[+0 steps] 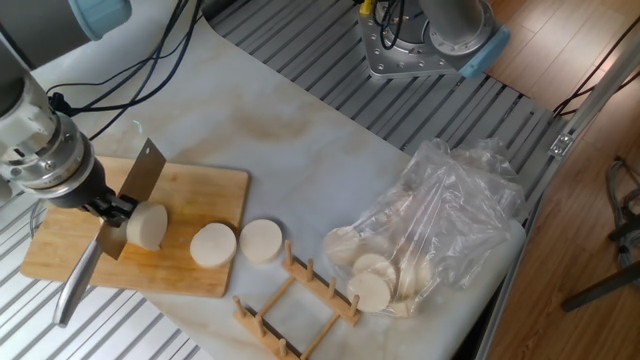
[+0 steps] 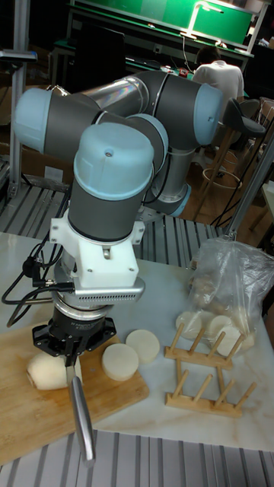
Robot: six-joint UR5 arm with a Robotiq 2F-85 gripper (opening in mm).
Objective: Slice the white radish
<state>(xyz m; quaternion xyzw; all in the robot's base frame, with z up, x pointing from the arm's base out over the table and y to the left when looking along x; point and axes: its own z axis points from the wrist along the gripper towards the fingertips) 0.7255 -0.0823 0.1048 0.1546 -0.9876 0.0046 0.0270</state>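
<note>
So the whole next cut came down to where the white radish [image 1: 147, 226] sat against the blade. It was still a chunk several slices long, lying on its side on the wooden cutting board [image 1: 195, 195], toward the board's left end in the fixed view, with its long axis running roughly along the board's length. One pale end faced the two cut discs [image 1: 213, 244], which lay further right; one of them was at the board's corner and the other just off it on the worktop [image 1: 300, 150].

The claw [image 1: 112, 208] was clamped on the top edge of a cleaver's blade, and the blade stood up on edge, crossing the radish's axis rather than running with it. The chunk lay on both sides of the blade, most of it to the left, under the claw. Whether steel was actually biting into it or only touching, I couldn't tell from either view. In the tall view the claw [image 2: 72, 346] hung almost straight over the radish [image 2: 52, 372], with the handle [image 2: 81, 418] poking out toward the camera.

My read: there were several slices left in the chunk, and the blade would need to shift only slightly along that axis for another disc. A round piece like that could easily roll or skid.

The bag of slices [image 1: 440, 235] and the wooden rack [image 1: 295, 300] were well apart from all this.
</note>
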